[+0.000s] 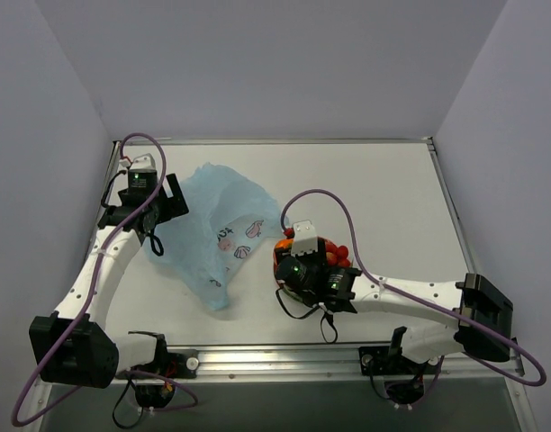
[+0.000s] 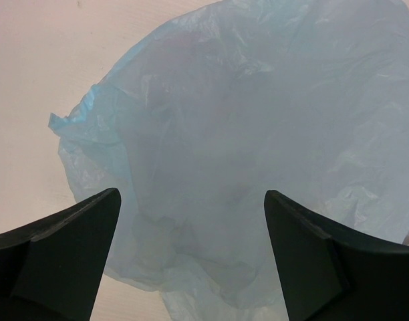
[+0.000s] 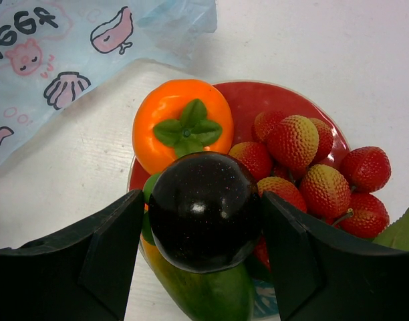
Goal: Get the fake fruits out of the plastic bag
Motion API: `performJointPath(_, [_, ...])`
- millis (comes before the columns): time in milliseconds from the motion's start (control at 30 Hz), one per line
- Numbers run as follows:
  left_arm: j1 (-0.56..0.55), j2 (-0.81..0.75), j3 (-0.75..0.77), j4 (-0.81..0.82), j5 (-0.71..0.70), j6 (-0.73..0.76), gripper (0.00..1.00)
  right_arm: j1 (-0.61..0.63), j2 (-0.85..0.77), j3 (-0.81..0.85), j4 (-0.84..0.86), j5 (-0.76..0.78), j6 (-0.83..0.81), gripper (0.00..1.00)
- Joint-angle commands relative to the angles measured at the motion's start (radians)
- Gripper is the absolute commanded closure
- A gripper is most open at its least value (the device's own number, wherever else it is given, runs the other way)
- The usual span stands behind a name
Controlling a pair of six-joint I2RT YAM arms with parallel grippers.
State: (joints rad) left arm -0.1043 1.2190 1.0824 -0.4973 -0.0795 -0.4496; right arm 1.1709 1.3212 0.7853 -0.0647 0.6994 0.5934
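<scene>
- The plastic bag (image 1: 212,229) lies crumpled and flat on the table, just left of the plate. No fruit shape shows through its film, so it looks emptied.
- The left gripper (image 2: 191,200) hovers over the bag with its jaws spread wide, holding nothing.
- The red plate (image 3: 258,100) holds the fruits already taken out: the mango (image 3: 211,297), the orange fruit (image 3: 181,124) and a heap of red berries (image 3: 295,144).
- The right gripper (image 3: 203,200) is clamped on the dark purple ball (image 3: 204,210), directly above the pile.
- Judged from this, only setting that ball down remains.
</scene>
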Motion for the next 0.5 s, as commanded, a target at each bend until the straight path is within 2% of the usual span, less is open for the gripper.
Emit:
performJointPath(0, [0.006, -0.042, 0.039, 0.008, 0.007, 0.002, 0.12, -0.007, -0.033, 0.000, -0.009, 0.029, 0.029, 0.44])
performJointPath(467, [0.006, -0.041, 0.031, 0.020, 0.026, -0.003, 0.11, -0.020, -0.119, -0.044, -0.046, 0.049, 0.057, 0.40])
